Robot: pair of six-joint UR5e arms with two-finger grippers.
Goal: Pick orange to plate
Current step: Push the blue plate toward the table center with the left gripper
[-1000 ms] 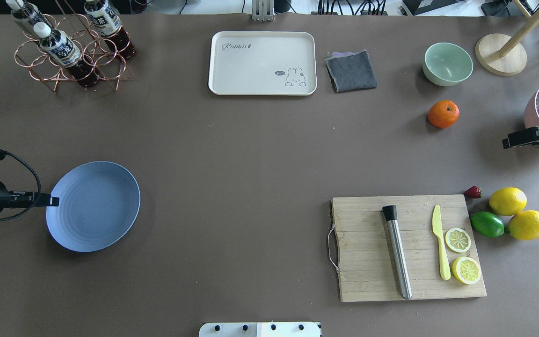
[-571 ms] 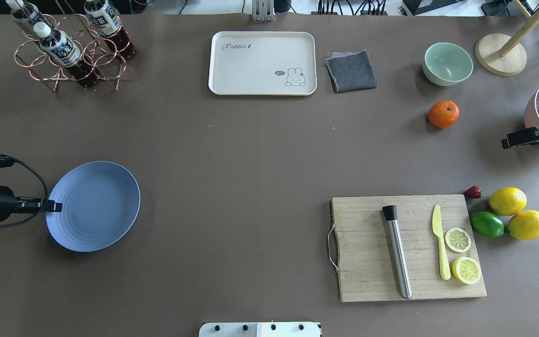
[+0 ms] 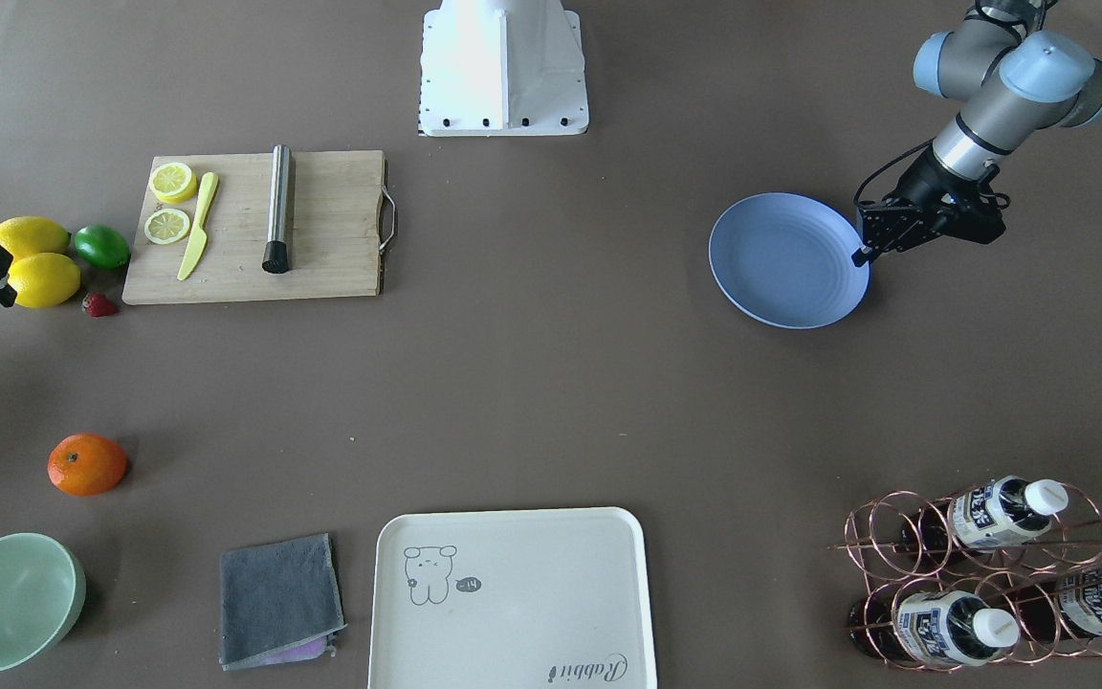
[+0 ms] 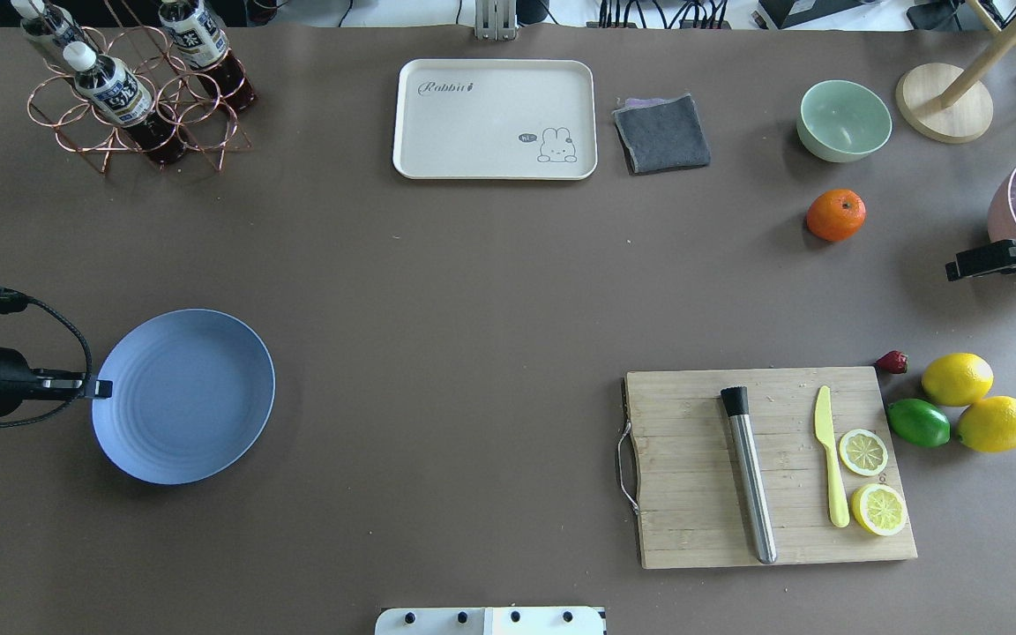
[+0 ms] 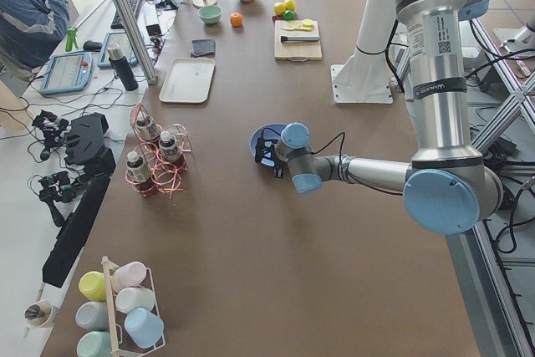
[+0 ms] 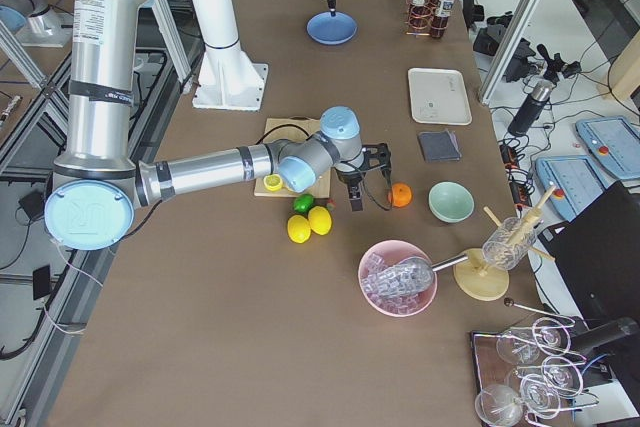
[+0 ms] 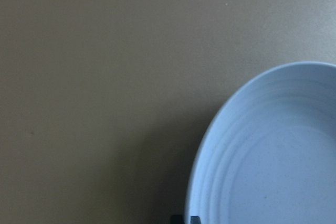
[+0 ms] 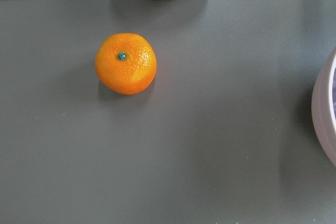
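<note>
Orange: the orange (image 4: 836,215) is sitting stem-up on the bare surface (image 4: 473,291) on the robot's right side, near the pale-green bowl (image 4: 843,121) and touching nothing
Plate: the plate (image 4: 183,397) is held by its rim, slightly raised and empty, on the robot's left side, well apart from the fruit, with most of the surface's width between them
Step in hand: by the layout, the plate is being moved first, as the left claw is holding it and the fruit is not yet grasped
Next move: the left claw is likely needing to carry the plate toward the middle of the surface, while the right claw stays still; a round fruit is apt to roll if nudged off-centre
Right arm: it is reaching in from the robot's right edge, wrist turned down and hanging above the surface; its wrist camera is showing the fruit up and left of centre, so the claw is not lined up over it
Right claw: in the right-end view its two fingers are standing apart with nothing between them, so it is looking open and empty
Left arm: it is stretching out low toward the plate from the robot's left
Left claw: the left claw (image 4: 105,388) is pinching the plate's near rim
</note>
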